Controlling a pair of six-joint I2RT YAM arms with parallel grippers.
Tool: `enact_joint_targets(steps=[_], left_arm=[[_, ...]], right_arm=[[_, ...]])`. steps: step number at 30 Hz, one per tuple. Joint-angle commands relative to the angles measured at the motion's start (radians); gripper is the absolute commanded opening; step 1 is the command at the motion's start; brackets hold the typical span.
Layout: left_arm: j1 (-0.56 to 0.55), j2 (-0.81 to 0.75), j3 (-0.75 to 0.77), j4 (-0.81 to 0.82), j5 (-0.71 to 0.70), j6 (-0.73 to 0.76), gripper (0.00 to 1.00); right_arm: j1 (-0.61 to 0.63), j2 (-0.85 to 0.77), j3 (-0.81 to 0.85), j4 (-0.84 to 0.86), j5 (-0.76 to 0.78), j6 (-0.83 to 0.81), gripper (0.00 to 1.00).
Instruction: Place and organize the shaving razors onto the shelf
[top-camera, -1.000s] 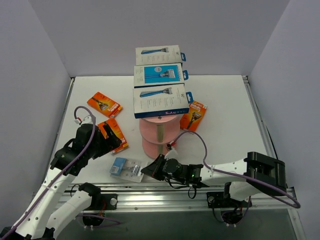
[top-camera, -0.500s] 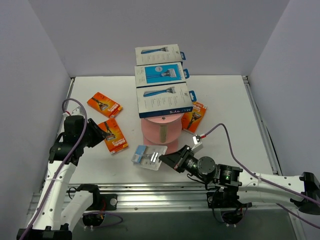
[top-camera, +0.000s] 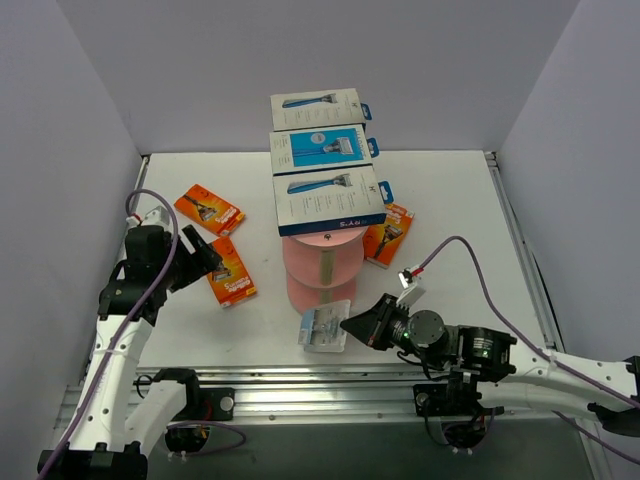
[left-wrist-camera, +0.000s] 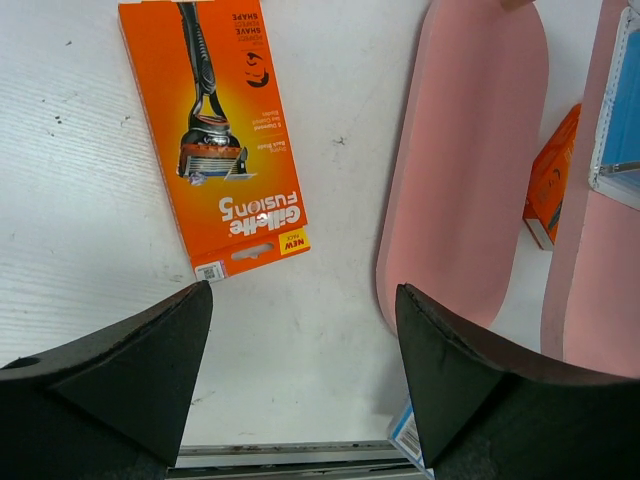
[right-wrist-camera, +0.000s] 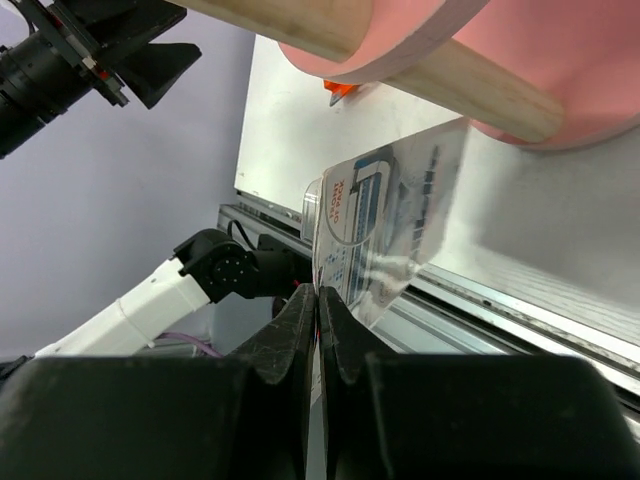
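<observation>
The left hand (left-wrist-camera: 302, 292) is hanging with its fingers (left-wrist-camera: 130, 370) spread wide and is gripping nothing. It is hovering over bare tabletop (left-wrist-camera: 80, 250). An orange pack (left-wrist-camera: 225, 130) is lying flat just ahead of the fingertips, apart from them. A second orange pack (top-camera: 209, 209) is lying further back on the left side of the tabletop.

The right hand (right-wrist-camera: 317, 298) is holding its fingers pressed together and is pinching the near edge of the clear pack (right-wrist-camera: 385, 220). The pack is standing tilted, sloping down from the fingertips toward the shelf (top-camera: 320, 270). Seen from above, it is sitting just in front of the lowest tier. Whether its far edge is touching that tier or the tabletop cannot be determined.

The shelf is standing at the middle of the tabletop, with its pink tiers sitting on a beige post (right-wrist-camera: 430, 60). Three boxes are lying flat in a row along the top tier: a white box (top-camera: 316, 108) at the back, a blue box (top-camera: 320, 148) in the middle and a front box (top-camera: 330, 200), also white, overhanging the rim. A third orange pack (top-camera: 388, 232) is lying on the tabletop just right of the shelf, with one corner hidden under the front box.
</observation>
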Motion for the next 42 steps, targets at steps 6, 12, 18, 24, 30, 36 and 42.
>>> enact_joint_targets(steps=[6,12,18,24,30,36,42], left_arm=[[0.004,-0.022,0.0,0.101,0.009,0.035,0.82],[0.005,-0.039,-0.022,0.124,0.024,0.032,0.82],[0.005,-0.042,-0.033,0.144,0.058,0.035,0.88],[0.005,-0.041,-0.036,0.15,0.072,0.035,0.9],[0.005,-0.036,-0.046,0.164,0.092,0.034,0.93],[0.005,-0.036,-0.053,0.17,0.105,0.034,0.97],[0.005,-0.031,-0.059,0.179,0.119,0.03,0.97]], right_arm=[[-0.005,-0.064,0.218,-0.406,0.063,-0.054,0.0],[-0.006,-0.127,0.35,-0.625,0.155,-0.031,0.0],[-0.006,-0.061,0.454,-0.779,0.262,-0.033,0.0],[-0.005,-0.031,0.534,-0.86,0.419,-0.019,0.0],[0.01,-0.009,0.615,-0.877,0.526,-0.055,0.0],[0.017,0.095,0.733,-0.96,0.623,-0.077,0.0],[0.027,0.144,0.764,-0.966,0.667,-0.1,0.0]])
